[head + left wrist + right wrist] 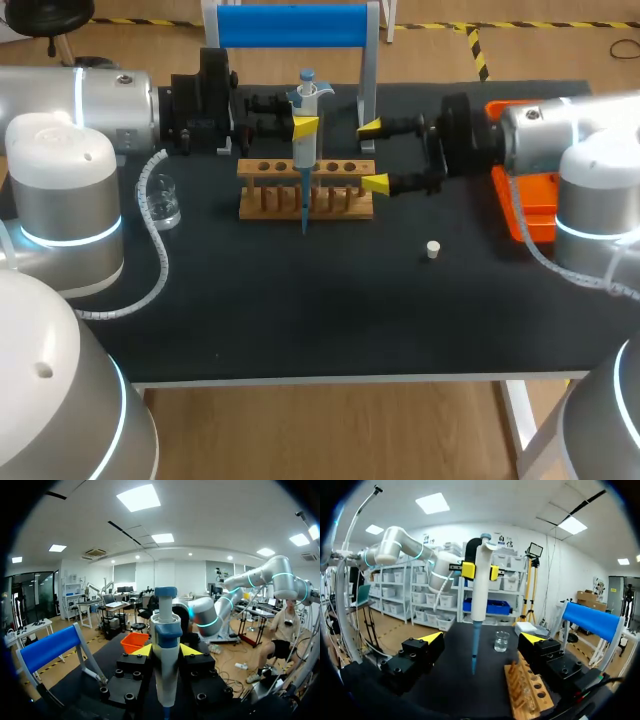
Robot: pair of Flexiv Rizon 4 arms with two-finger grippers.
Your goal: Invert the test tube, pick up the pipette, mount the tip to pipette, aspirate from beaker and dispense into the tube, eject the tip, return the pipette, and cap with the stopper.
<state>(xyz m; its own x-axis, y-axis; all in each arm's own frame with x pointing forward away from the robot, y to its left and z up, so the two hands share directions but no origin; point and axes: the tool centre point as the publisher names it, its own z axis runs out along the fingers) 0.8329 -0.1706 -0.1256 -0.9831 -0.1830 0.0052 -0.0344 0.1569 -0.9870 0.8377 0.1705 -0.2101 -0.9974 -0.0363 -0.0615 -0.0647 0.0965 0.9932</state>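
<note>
The pipette (304, 160) stands upright, plunger up and blue tip pointing straight down. My left pincer (305, 127) is clamped on its body from both sides. In the right wrist view the tip's end hangs just beside the wooden rack (527, 690), on the side nearer me, and appears clear of the desk (300, 310). The beaker (165, 203) sits well apart from it, out past the rack toward my left arm. I judge that aspirating calls for a sideways carry to the left with the axis kept vertical, then a straight descent. My right pincer (372, 155) hangs by the rack's other end, fingers spread wide, holding nothing. The stopper (433, 250) lies nearer that arm.
</note>
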